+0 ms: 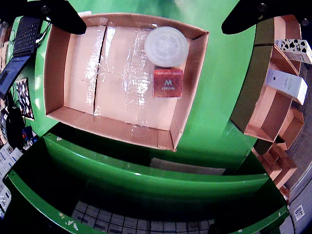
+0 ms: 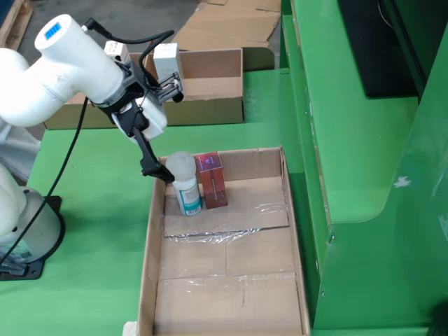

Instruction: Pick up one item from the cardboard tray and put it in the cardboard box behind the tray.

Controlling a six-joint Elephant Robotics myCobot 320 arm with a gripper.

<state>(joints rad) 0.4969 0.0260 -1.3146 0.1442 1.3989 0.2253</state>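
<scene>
Claw (image 2: pixel 159 173) spread wide and holding nothing, poised above the white-capped bottle (image 2: pixel 185 185) and red carton (image 2: pixel 212 180), which stand touching at the far end of the cardboard tray (image 2: pixel 290 231) on the green surface (image 2: pixel 105 217).

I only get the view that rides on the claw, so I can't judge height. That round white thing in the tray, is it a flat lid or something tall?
Observer: It is the cap of a white bottle. From the side, the bottle stands upright and has a teal label.
Operator: And the red box next to it?
Observer: The red box stands on end, close beside the bottle and about as tall.
Operator: Where is the drop-off box? I can't see it.
Observer: An open cardboard box sits beyond the far end of the tray, past the open claw in the side view.
</scene>
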